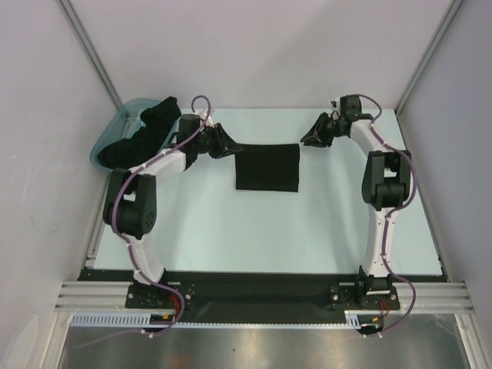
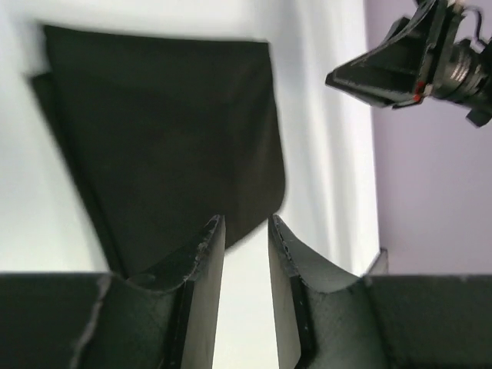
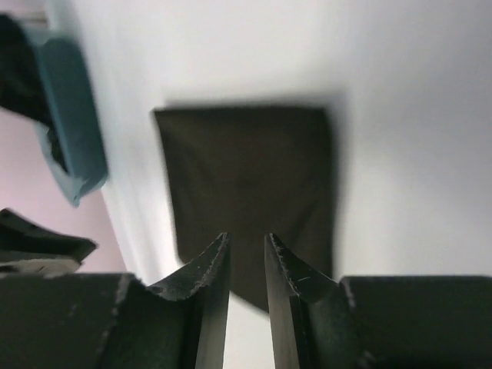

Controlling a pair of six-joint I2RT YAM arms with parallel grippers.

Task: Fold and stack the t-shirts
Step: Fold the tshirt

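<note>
One black t-shirt [image 1: 267, 167] lies folded into a flat rectangle on the pale table, between the two grippers. The left wrist view shows this folded t-shirt [image 2: 161, 138] just ahead of my left gripper [image 2: 246, 219], whose jaws stand apart with only table between them. My left gripper [image 1: 231, 146] hovers at the cloth's upper left corner. My right gripper [image 1: 306, 138] sits just off the upper right corner. In its wrist view the right gripper [image 3: 247, 237] is open by a narrow gap, empty, facing the t-shirt [image 3: 250, 177]. More black t-shirts [image 1: 142, 131] lie heaped in the tub.
A teal plastic tub [image 1: 115, 127] stands at the table's far left corner, partly over the edge, also seen as the teal tub [image 3: 73, 115] in the right wrist view. Grey walls close in the back and sides. Both arm bases sit at the near edge.
</note>
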